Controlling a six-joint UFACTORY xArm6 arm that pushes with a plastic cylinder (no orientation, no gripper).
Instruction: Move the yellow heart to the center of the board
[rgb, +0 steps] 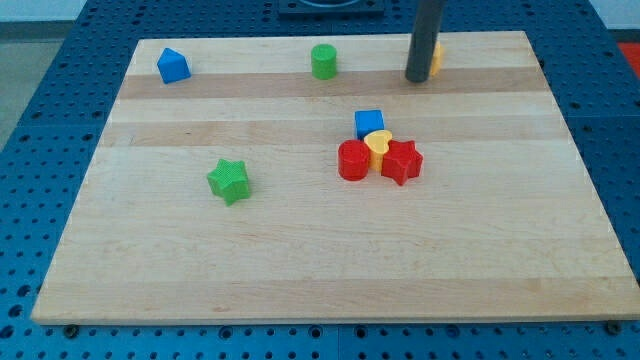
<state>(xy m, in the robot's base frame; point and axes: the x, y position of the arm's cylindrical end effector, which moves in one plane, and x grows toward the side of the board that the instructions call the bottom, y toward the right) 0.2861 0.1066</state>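
The yellow heart (377, 145) lies a little to the right of the board's middle, wedged between a blue cube (369, 122) above it, a red cylinder (353, 160) at its lower left and a red star (402, 162) at its lower right. My tip (415, 79) stands near the view's top, well above this cluster. A yellow block (437, 58) shows just behind the rod on its right, mostly hidden, so its shape cannot be made out.
A blue block with a peaked top (172, 66) sits at the board's top left. A green cylinder (323, 61) stands at the top middle. A green star (229, 181) lies left of centre. The wooden board (300, 280) rests on a blue perforated table.
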